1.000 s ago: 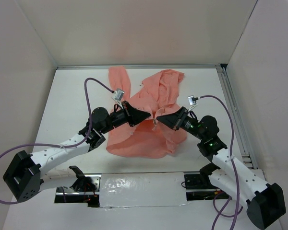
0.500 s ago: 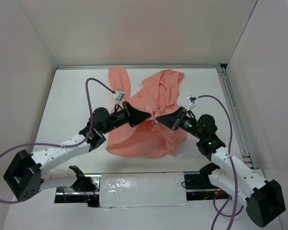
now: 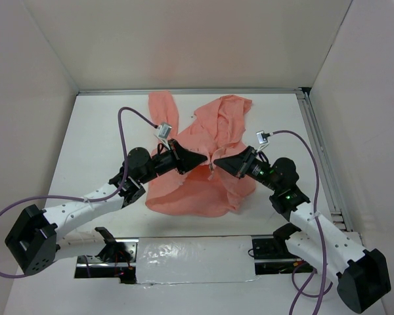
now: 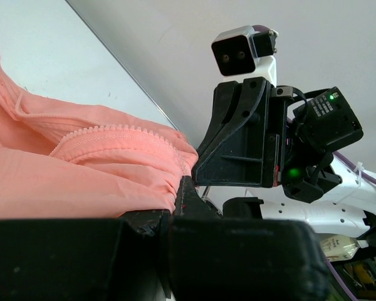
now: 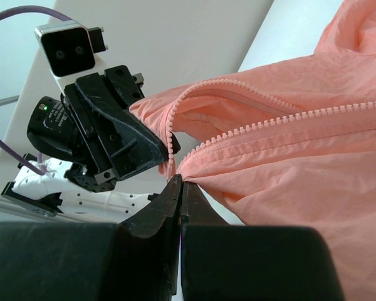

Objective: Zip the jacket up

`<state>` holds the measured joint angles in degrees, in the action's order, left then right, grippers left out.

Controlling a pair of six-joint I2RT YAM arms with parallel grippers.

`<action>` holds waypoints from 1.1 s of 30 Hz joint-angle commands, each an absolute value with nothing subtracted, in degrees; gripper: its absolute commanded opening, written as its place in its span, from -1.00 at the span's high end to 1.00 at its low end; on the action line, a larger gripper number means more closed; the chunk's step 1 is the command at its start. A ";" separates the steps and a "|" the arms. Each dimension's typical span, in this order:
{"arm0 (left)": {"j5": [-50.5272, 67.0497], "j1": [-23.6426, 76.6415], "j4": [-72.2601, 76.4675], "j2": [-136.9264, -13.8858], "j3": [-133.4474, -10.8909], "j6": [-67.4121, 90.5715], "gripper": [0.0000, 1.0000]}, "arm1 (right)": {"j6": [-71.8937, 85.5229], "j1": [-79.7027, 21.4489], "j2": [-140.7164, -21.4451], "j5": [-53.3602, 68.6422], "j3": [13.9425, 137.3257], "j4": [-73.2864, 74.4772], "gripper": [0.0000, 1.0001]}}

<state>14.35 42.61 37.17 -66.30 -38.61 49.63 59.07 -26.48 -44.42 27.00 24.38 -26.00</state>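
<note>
— Anything shifted in the last second?

— Hardly. The right arm [image 3: 315, 230] has stayed where it was. The jacket [image 3: 197, 190] lies as it did, crumpled at the middle of the table [image 3: 98, 125], with one sleeve [image 3: 164, 108] reaching to the far edge.

— And the grips?

— The left gripper [image 3: 202, 159] has its fingers pressed together on a fold of the jacket's front edge. The right gripper [image 3: 215, 165] meets it nearly tip to tip, fingers pinched tight on the fabric where the two rows of zipper teeth [image 5: 272, 119] come together.

— Is the slider in that pinch?

— I can't tell; the tips hide it.

— So what makes this step go well?

— As I judge it, the left should hold the bottom end taut as an anchor. The right should draw along the line of teeth toward the far edge, not upward. Keep the two rows parallel and flat. Slack or a wrinkle ahead of the pinch would likely jam, or pull the thin cloth free.
</note>
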 commanded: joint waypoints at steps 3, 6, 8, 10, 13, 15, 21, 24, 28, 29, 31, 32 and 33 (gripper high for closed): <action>11.78 43.07 39.64 -65.66 -40.43 47.81 1.00 | 58.27 -26.72 -43.15 27.60 26.28 -25.14 1.00; 11.25 43.07 39.29 -65.65 -40.78 47.46 1.00 | 58.62 -26.72 -43.07 27.51 26.28 -24.35 1.00; 11.51 43.07 39.64 -65.65 -40.78 47.11 1.00 | 59.06 -26.63 -42.89 27.42 26.10 -24.78 1.00; 11.69 43.15 39.73 -65.74 -40.69 47.02 1.00 | 59.50 -26.63 -42.71 27.33 26.02 -24.96 1.00; 11.86 43.15 39.73 -65.74 -40.52 47.20 1.00 | 59.41 -26.63 -43.06 27.07 26.63 -24.87 1.00; 12.13 43.07 39.99 -65.83 -40.43 47.20 1.00 | 59.50 -26.63 -43.59 27.16 26.89 -25.13 1.00; 12.83 43.15 39.90 -65.57 -40.34 47.55 1.00 | 59.15 -26.63 -45.44 27.77 28.13 -24.96 1.00; 12.74 43.15 40.08 -65.39 -40.25 47.64 1.00 | 59.41 -26.63 -45.62 27.60 27.95 -24.87 1.00; 12.57 43.07 39.90 -65.39 -39.99 47.64 1.00 | 59.94 -26.63 -45.00 27.16 27.42 -26.37 1.00; 12.66 43.15 40.16 -65.39 -39.82 47.64 1.00 | 59.85 -26.63 -45.00 26.72 27.51 -26.02 1.00; 12.92 43.07 40.34 -65.30 -39.64 47.81 1.00 | 59.50 -26.63 -45.00 26.37 27.69 -25.41 1.00; 13.01 43.07 39.82 -65.22 -39.81 48.07 1.00 | 59.41 -26.63 -44.83 25.76 27.77 -25.14 1.00; 13.18 43.15 39.64 -64.95 -39.81 48.25 1.00 | 59.33 -26.63 -44.82 25.58 27.69 -25.14 1.00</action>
<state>12.29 42.85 36.36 -66.28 -38.61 49.30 59.55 -26.48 -45.60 26.70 25.47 -24.69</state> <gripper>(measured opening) 0.072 0.010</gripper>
